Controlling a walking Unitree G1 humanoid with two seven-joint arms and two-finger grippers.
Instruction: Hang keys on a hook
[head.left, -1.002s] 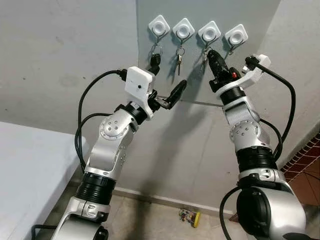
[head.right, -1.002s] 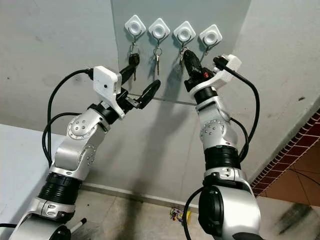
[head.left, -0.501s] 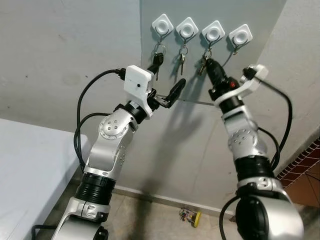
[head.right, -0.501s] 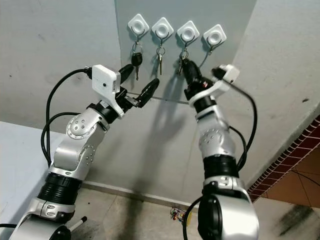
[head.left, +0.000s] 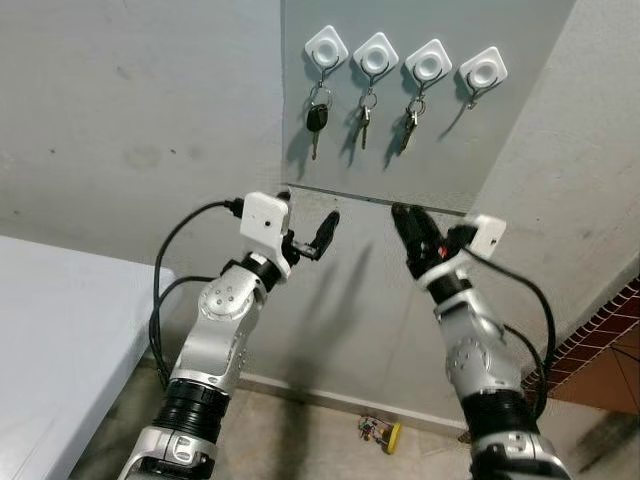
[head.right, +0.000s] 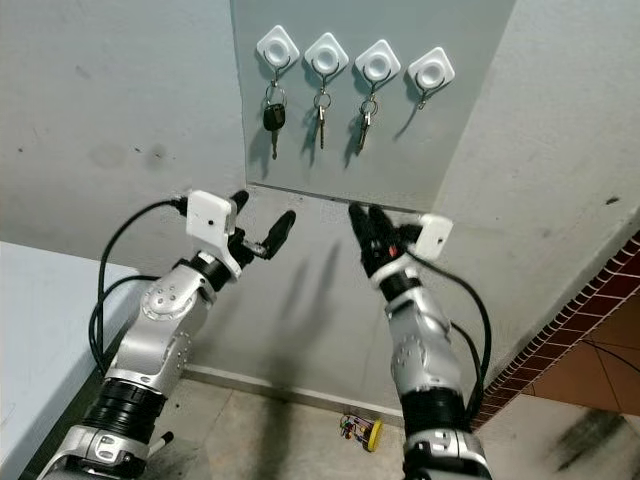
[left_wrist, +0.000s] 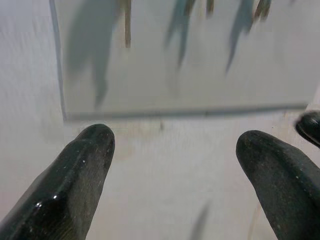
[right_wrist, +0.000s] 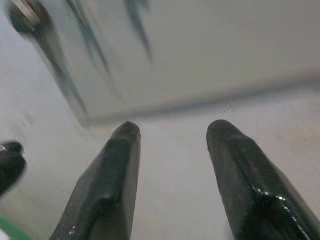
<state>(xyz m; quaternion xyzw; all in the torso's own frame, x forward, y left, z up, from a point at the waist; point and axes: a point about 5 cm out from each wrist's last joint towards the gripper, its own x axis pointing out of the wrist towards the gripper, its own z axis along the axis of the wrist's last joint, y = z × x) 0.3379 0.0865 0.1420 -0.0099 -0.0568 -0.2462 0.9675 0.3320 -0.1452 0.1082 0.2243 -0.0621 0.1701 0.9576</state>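
Floor: dull concrete at the foot of the wall, with a small yellow-and-green object (head.left: 381, 434) lying near the skirting between the two arms.
White surface: a pale, smooth slab (head.left: 50, 340) fills the robot's lower left; red-brown brick (head.left: 600, 330) edges the lower right.
Left gripper: the left gripper (head.left: 306, 228) is raised in front of the bare wall below the panel, its two glossy black fingers spread apart with nothing between them; a white square camera block sits on the silver wrist.
Right gripper: the right gripper (head.left: 412, 232) also points up at the wall below the panel, fingers parted and empty, as its wrist view confirms (right_wrist: 170, 145).
Wall: rough grey plaster, mottled with faint stains.
Panel: a smooth grey-blue panel (head.left: 440, 140) is fixed flat on the wall, its lower edge just above both grippers.
Hooks: four white diamond-shaped hooks (head.left: 405, 62) sit in a row along the top of the panel.
Keys: a black-headed car key (head.left: 316, 120) hangs from the leftmost hook, metal keys (head.left: 363, 115) from the second and a key bunch (head.left: 409, 122) from the third; the fourth hook (head.left: 483, 70) carries none.
Change: both arms have dropped from hook height to below the panel, and the right gripper has left the third hook's bunch hanging free.
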